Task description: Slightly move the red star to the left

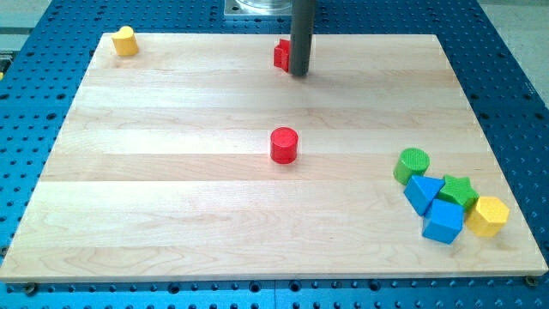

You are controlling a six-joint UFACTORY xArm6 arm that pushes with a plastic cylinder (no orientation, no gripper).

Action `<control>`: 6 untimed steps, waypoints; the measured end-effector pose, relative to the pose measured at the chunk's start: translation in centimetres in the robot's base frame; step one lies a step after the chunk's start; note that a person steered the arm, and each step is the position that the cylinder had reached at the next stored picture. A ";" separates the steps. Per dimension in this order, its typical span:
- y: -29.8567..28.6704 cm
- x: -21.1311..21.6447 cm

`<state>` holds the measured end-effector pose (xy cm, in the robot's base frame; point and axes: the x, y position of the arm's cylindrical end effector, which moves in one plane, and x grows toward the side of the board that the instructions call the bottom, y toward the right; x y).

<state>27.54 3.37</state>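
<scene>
The red star (280, 54) lies near the view's top edge of the wooden board, a little right of centre; the rod hides its right part. My tip (298, 74) stands just right of the star, touching or almost touching it. A red cylinder (284, 145) stands near the board's middle, well below the tip.
A yellow block (125, 40) sits at the board's top left corner. At the bottom right is a cluster: a green cylinder (412, 165), a blue block (423, 191), a green star (460, 190), a blue cube (443, 221) and a yellow block (487, 215).
</scene>
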 end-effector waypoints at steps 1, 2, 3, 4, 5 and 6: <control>-0.7 1.0; 1.8 -0.4; 5.2 -2.7; 3.8 -4.8; 1.6 -5.0; 1.9 -4.8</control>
<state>22.74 5.29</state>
